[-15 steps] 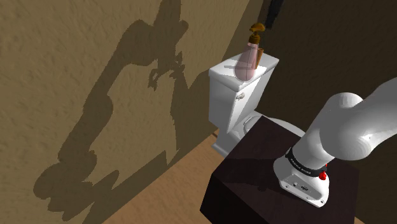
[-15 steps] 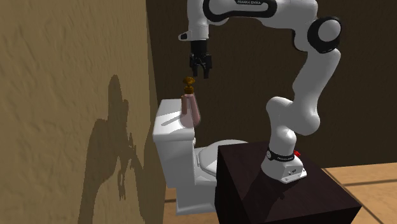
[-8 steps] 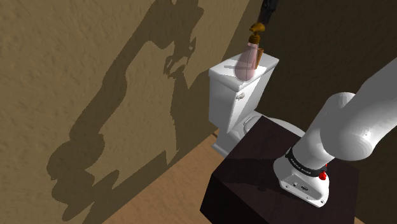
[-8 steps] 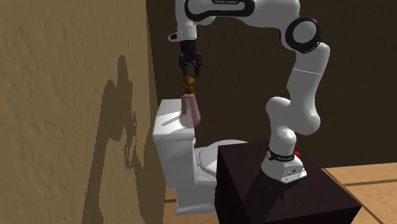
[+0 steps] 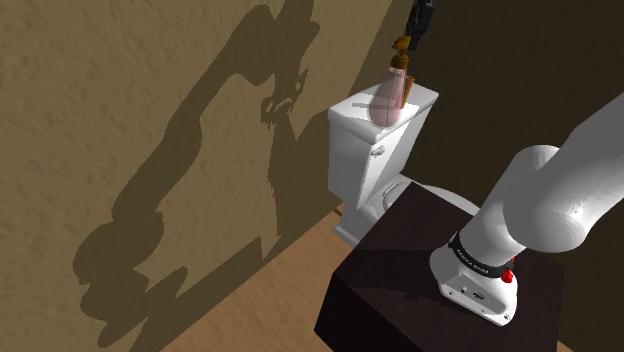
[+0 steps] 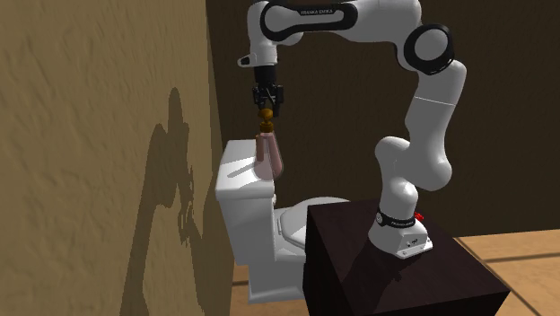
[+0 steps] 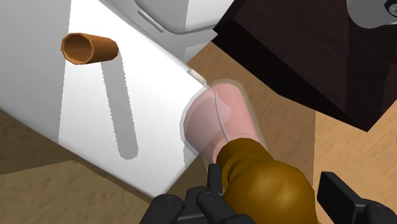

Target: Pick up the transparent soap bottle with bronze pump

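Observation:
The soap bottle (image 5: 388,100) is clear and pinkish, with a bronze pump (image 5: 403,45) on top. It stands on the white toilet tank lid (image 5: 355,108), close to the tan wall. My black gripper (image 6: 266,109) hangs straight down over the bottle (image 6: 269,154), with its fingers at the height of the pump head. Along the hand, the bronze pump head (image 7: 267,184) sits between my gripper's (image 7: 277,191) fingers. One finger rests against it and the other stands a sliver off. The gripper is open. The bottle's body (image 7: 219,121) shows beyond the pump.
A short bronze tube (image 7: 88,48) shows above the tank lid (image 7: 114,95) and casts a shadow on it. The toilet bowl (image 6: 301,220) lies between the tank and my dark stand (image 6: 386,269). The tan wall (image 6: 108,135) rises right behind the tank.
The gripper swung over the bottle toward the wall and came down, so its fingers now flank the pump head. The bottle has not moved.

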